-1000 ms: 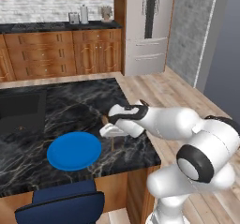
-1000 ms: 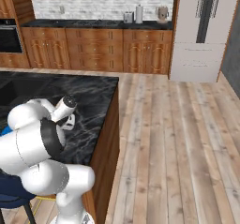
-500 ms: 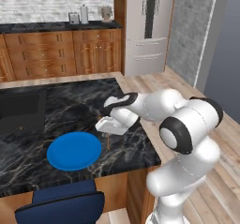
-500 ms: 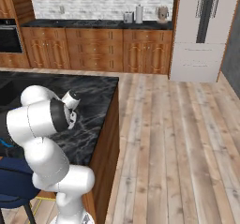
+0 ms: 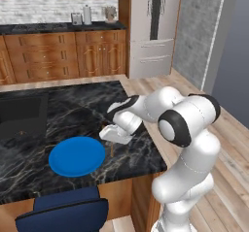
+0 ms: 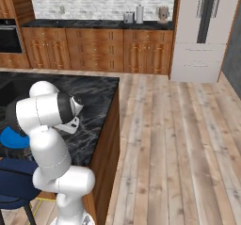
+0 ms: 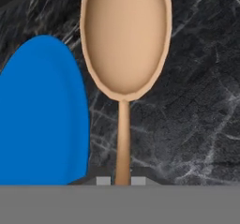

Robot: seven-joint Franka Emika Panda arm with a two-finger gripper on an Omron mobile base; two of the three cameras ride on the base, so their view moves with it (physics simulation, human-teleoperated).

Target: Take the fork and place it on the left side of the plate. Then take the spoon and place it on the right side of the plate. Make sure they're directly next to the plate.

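A home kitchen is showing itself here. Warm wooden cabinets are running along the back wall under a pale tiled backsplash, with a toaster and jars sitting on the dark worktop. A tall steel fridge is standing at the right, and a built-in oven is sitting at the left. A black marble island counter is standing on plank flooring, with a blue stool tucked beside it.
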